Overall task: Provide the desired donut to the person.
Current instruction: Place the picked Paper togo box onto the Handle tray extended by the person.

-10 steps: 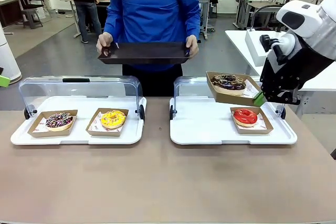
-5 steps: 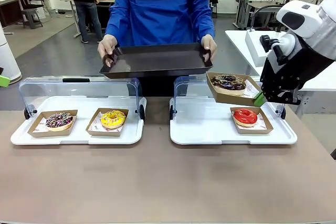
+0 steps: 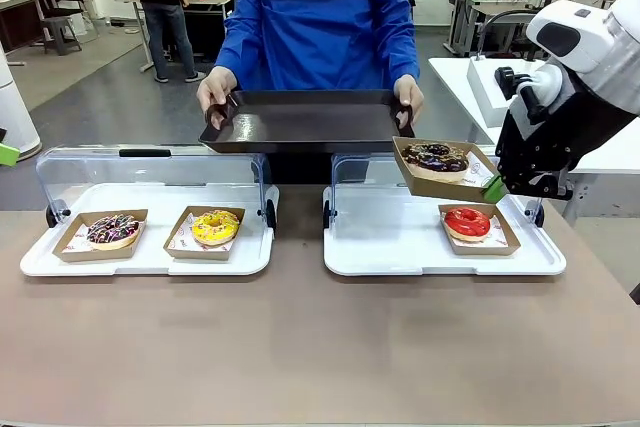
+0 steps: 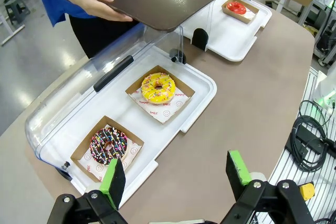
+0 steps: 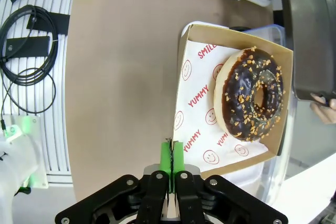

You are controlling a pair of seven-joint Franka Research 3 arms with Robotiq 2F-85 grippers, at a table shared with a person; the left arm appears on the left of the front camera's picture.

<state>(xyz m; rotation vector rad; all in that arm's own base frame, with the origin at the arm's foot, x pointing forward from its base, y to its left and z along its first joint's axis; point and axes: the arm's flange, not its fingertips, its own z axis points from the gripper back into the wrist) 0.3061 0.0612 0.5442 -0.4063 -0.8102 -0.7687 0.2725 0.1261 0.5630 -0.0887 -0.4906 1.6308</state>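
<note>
Status: right gripper (image 3: pixel 493 188) pinched fully shut on near-right corner of cardboard tray (image 3: pixel 428 187) carrying chocolate donut (image 3: pixel 436 157). It is held in air over right display tray (image 3: pixel 400 247), up-left of red donut (image 3: pixel 466 221). Person (image 3: pixel 320 17) holds dark serving tray (image 3: pixel 305 122) two-handed at far side. Its right end is just beside cardboard tray; contact unclear. Left gripper (image 4: pixel 178 174) is at table's left edge, jaws wide apart, empty.

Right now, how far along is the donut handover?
Done: the box with the chocolate donut is up off the white tray, pinched at its edge by the shut right gripper. In hand: it hangs close to the dark tray that the person holds out, not on it. Left: set it there and let go. The left gripper is open, holding nothing.
</note>
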